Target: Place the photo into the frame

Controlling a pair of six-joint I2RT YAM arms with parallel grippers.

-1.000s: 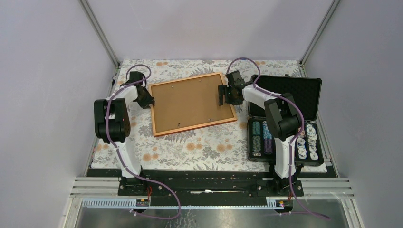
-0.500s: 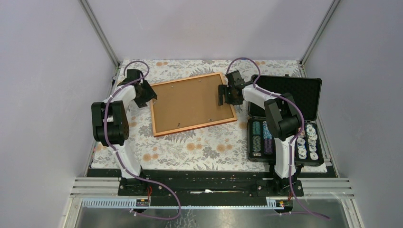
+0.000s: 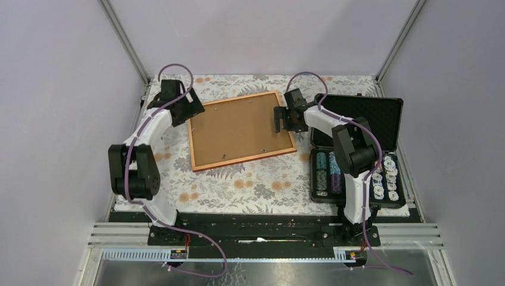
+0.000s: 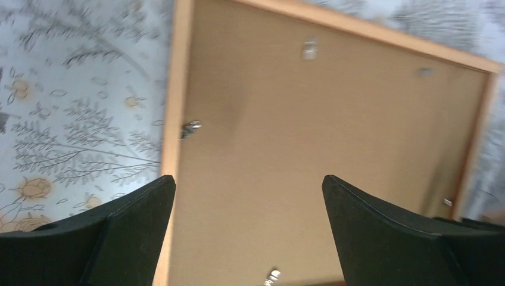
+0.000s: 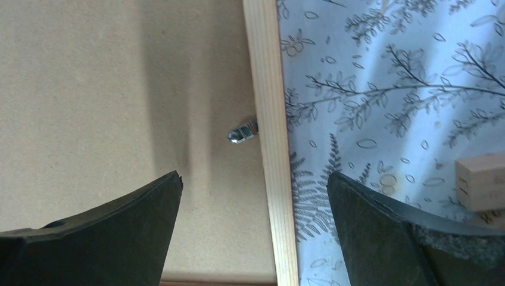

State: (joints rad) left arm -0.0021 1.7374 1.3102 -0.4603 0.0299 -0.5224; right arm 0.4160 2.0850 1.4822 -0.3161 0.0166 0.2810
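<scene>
The orange-brown wooden frame (image 3: 245, 159) lies face down on the floral cloth, with the brown backing board (image 3: 238, 128) filling it. The photo is hidden. My left gripper (image 3: 193, 107) hovers at the frame's far left corner, open and empty. In the left wrist view its fingers (image 4: 248, 179) straddle the frame's side rail (image 4: 174, 107) and the board (image 4: 321, 131), near a metal clip (image 4: 190, 127). My right gripper (image 3: 277, 119) stands open over the frame's right edge. In the right wrist view it (image 5: 255, 174) spans the rail (image 5: 269, 119), beside a clip (image 5: 243, 132).
A black case (image 3: 357, 173) with rows of chips lies open at the right, its lid (image 3: 363, 116) flat behind it, close to the right arm. A small wooden block (image 5: 482, 182) rests on the cloth right of the frame. Grey walls enclose the table.
My left gripper has opened wide and moved from the frame's left side up over its far left corner. The right gripper opened slightly further and stayed in place.
</scene>
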